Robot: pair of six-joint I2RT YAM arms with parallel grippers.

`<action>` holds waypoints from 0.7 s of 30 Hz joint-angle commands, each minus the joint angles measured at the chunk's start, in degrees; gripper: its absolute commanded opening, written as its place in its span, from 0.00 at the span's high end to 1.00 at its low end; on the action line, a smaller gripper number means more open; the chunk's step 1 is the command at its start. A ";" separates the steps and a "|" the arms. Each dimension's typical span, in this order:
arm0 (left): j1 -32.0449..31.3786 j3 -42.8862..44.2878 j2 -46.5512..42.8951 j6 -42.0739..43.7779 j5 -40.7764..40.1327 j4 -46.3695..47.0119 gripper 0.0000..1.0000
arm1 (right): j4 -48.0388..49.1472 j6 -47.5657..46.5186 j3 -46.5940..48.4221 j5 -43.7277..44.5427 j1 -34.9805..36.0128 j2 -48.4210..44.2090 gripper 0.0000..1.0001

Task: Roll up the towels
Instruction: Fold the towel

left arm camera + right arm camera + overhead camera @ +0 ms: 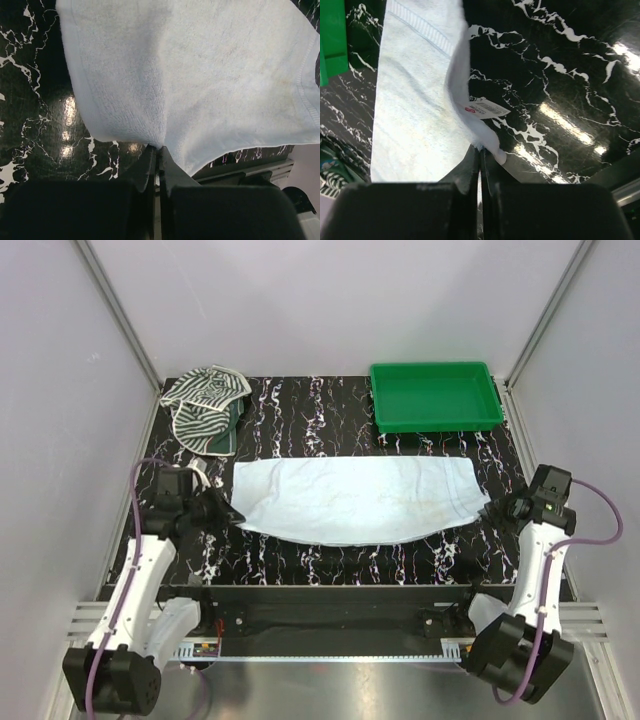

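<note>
Right now I am pinching the pale blue towel (pixel 355 498) at both near corners. My left pincer (pixel 232 512) is clamping shut on its left corner and my right pincer (pixel 490 508) is clamping shut on its right corner, while the cloth is lying spread across the middle of the black marbled table (pixel 300 410). The green plastic tray (pixel 435 368) is sitting at the far right corner, beyond the towel, its floor showing plain green. A small white tag (pixel 485 107) with a red mark is sticking out from the towel's edge just ahead of my right fingers; its print is too small to read. Only the overhead camera is showing the zebra-striped towel (pixel 205 400) whole, crumpled in the far left corner, apart from the blue one. My right wrist camera is catching a sliver of stripes, and my left wrist camera is seeing blue terry, marble and the table's edge.
</note>
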 commanded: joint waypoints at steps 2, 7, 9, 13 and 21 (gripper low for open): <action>0.39 6.00 8.17 3.33 3.94 -0.79 1.00 | 5.04 -1.03 0.64 -6.95 0.00 7.02 1.00; 0.39 15.24 20.77 7.38 3.42 -0.53 1.00 | 10.39 -1.74 7.49 -10.47 0.09 19.04 1.00; 0.39 19.97 26.81 7.91 2.80 -0.44 1.00 | 11.02 -1.65 11.43 -11.00 0.88 22.57 1.00; 0.39 26.23 35.53 7.83 2.54 0.53 1.00 | 11.46 -1.57 17.78 -11.09 2.90 32.06 1.00; 0.39 39.06 49.60 9.23 -0.18 -1.84 1.00 | 13.57 -0.33 26.13 -10.91 4.75 43.67 1.00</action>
